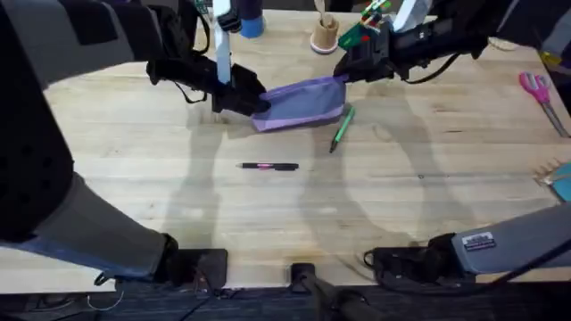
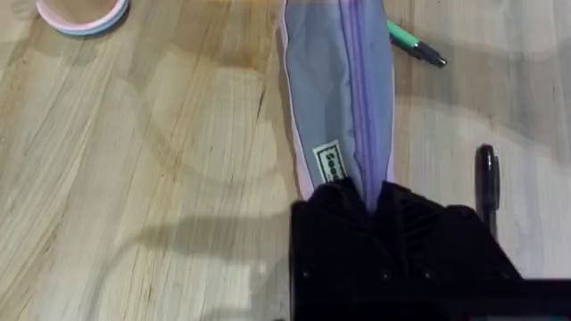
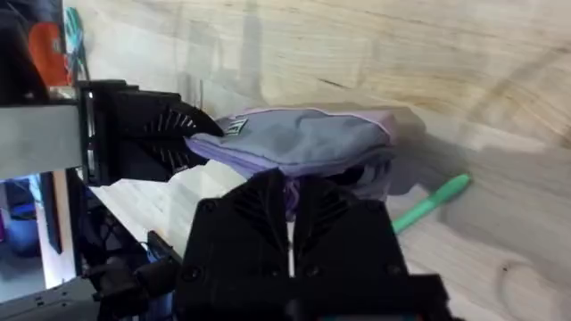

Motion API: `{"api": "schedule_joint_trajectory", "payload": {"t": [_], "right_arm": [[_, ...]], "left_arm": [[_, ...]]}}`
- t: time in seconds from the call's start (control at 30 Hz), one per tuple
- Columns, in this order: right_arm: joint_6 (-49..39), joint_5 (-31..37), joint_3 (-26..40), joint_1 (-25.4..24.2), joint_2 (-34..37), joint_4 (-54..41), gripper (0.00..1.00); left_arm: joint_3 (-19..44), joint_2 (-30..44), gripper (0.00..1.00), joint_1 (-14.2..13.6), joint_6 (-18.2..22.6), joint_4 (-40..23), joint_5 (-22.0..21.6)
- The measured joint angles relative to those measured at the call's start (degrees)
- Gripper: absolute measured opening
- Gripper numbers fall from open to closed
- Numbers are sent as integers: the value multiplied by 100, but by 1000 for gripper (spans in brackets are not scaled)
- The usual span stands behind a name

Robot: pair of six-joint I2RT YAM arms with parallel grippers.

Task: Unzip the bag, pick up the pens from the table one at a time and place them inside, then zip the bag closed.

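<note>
The lavender bag [image 1: 302, 101] lies at the back middle of the table [image 1: 178, 205], stretched between both grippers. My left gripper [image 1: 253, 103] is shut on its left end, seen close up in the left wrist view [image 2: 375, 198], where the zipper [image 2: 357, 80] runs along the bag [image 2: 330, 98]. My right gripper [image 1: 344, 77] is shut on the bag's right end by the zipper, and in the right wrist view [image 3: 290, 189] a small dark gap shows there. The green pen [image 1: 342, 127] lies just right of the bag. Nearer the front lies the black pen with a pink band [image 1: 268, 166].
Pink scissors [image 1: 538, 91] lie at the far right. A wooden cup [image 1: 324, 34] and a blue object [image 1: 252, 25] stand behind the bag. Open tabletop spreads in front.
</note>
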Motion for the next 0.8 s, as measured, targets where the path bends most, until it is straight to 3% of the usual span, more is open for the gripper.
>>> {"api": "schedule_joint_trajectory", "payload": {"t": [0.23,0.5,0.8], "right_arm": [[-83,360,59,197,0,-323,32],[-499,2051,623,1170,0,-1013,32],[-694,3005,791,1697,-33,-1070,32]], "left_arm": [[0,0,43,2,0,-25,-29],[0,0,43,57,0,-61,-122],[0,-1,43,75,0,-63,-146]]}}
